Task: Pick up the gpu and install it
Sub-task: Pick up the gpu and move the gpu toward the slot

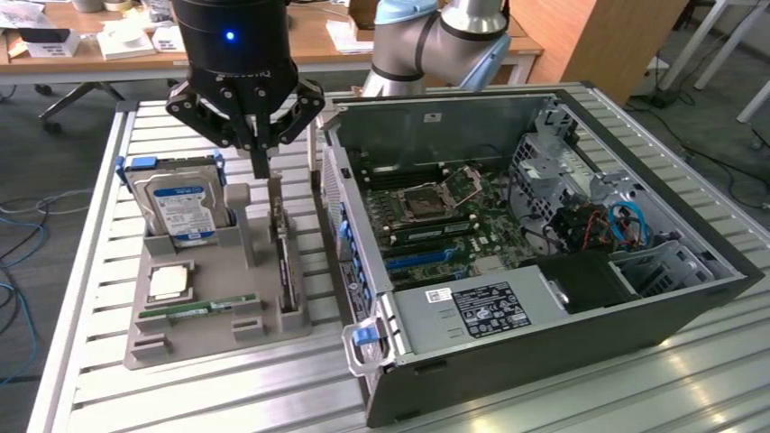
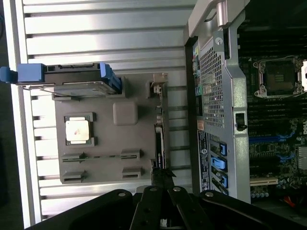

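The gpu (image 1: 285,257) is a thin black card standing on edge in a slot of the grey holder (image 1: 205,336), its silver bracket end toward the back. In the wrist view the gpu (image 2: 160,143) appears as a narrow dark strip on the holder (image 2: 125,143). My gripper (image 1: 259,170) hangs well above the gpu, with its fingers drawn together and nothing between them. In the wrist view the gripper (image 2: 160,175) appears at one end of the card.
The holder also carries a silver hard drive (image 1: 180,203) with blue rails, a CPU (image 1: 169,282) and a green memory stick (image 1: 180,309). An open computer case (image 1: 542,302) lies to the exterior view's right, its motherboard (image 1: 439,216) exposed. Slatted metal table (image 1: 216,397) underneath.
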`<state>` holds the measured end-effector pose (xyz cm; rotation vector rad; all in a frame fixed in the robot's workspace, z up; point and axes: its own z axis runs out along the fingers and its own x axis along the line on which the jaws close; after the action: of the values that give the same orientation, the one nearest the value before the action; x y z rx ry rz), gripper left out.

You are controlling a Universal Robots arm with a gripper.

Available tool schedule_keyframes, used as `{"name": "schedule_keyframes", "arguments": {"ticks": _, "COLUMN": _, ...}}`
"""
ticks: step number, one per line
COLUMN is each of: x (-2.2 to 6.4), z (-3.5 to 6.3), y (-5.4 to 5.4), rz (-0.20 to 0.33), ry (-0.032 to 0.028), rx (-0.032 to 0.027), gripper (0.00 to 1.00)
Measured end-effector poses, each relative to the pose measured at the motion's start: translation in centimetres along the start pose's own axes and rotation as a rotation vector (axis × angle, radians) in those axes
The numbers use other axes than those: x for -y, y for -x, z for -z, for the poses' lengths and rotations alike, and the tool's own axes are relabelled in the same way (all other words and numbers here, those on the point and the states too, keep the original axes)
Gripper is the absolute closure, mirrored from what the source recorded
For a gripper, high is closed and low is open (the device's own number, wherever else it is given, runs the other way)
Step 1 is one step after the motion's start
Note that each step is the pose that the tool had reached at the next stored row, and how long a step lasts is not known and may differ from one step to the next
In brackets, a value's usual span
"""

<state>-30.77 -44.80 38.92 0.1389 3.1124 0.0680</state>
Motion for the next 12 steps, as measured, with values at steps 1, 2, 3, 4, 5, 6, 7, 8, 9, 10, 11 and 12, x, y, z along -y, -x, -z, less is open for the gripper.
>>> {"name": "schedule_keyframes", "arguments": {"ticks": 1, "x": 0.0, "z": 0.0, "y": 0.0, "rz": 0.0, "ry": 0.0, "rx": 0.0, "gripper": 0.89}}
{"name": "schedule_keyframes", "arguments": {"ticks": 2, "x": 0.0, "z": 0.0, "y": 0.0, "rz": 0.0, "ry": 0.0, "rx": 0.0, "gripper": 0.89}}
{"name": "schedule_keyframes", "arguments": {"ticks": 3, "x": 0.0, "z": 0.0, "y": 0.0, "rz": 0.0, "ry": 0.0, "rx": 0.0, "gripper": 0.89}}
{"name": "schedule_keyframes", "arguments": {"ticks": 4, "x": 0.0, "z": 0.0, "y": 0.0, "rz": 0.0, "ry": 0.0, "rx": 0.0, "gripper": 0.89}}
{"name": "schedule_keyframes", "arguments": {"ticks": 5, "x": 0.0, "z": 0.0, "y": 0.0, "rz": 0.0, "ry": 0.0, "rx": 0.0, "gripper": 0.83}}
{"name": "schedule_keyframes", "arguments": {"ticks": 6, "x": 0.0, "z": 0.0, "y": 0.0, "rz": 0.0, "ry": 0.0, "rx": 0.0, "gripper": 0.77}}
{"name": "schedule_keyframes", "arguments": {"ticks": 7, "x": 0.0, "z": 0.0, "y": 0.0, "rz": 0.0, "ry": 0.0, "rx": 0.0, "gripper": 0.77}}
{"name": "schedule_keyframes", "arguments": {"ticks": 8, "x": 0.0, "z": 0.0, "y": 0.0, "rz": 0.0, "ry": 0.0, "rx": 0.0, "gripper": 0.71}}
{"name": "schedule_keyframes", "arguments": {"ticks": 9, "x": 0.0, "z": 0.0, "y": 0.0, "rz": 0.0, "ry": 0.0, "rx": 0.0, "gripper": 0.65}}
{"name": "schedule_keyframes", "arguments": {"ticks": 10, "x": 0.0, "z": 0.0, "y": 0.0, "rz": 0.0, "ry": 0.0, "rx": 0.0, "gripper": 0.65}}
{"name": "schedule_keyframes", "arguments": {"ticks": 11, "x": 0.0, "z": 0.0, "y": 0.0, "rz": 0.0, "ry": 0.0, "rx": 0.0, "gripper": 0.58}}
{"name": "schedule_keyframes", "arguments": {"ticks": 12, "x": 0.0, "z": 0.0, "y": 0.0, "rz": 0.0, "ry": 0.0, "rx": 0.0, "gripper": 0.58}}
